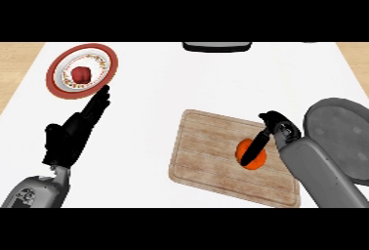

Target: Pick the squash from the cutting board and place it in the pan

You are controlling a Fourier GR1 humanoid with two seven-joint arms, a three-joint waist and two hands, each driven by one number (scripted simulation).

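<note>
Our right robot hand (264, 140) hangs directly over the squash (257, 160) on the cutting board (209, 146), holding a knife across the squash. The pan (338, 136) lies just right of the board. Our left robot hand (72, 134), spread, rests well away at the left.

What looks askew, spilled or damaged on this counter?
Only the board stands out: it lies turned at an angle to the edges of the counter. Nothing looks spilled or damaged.
</note>
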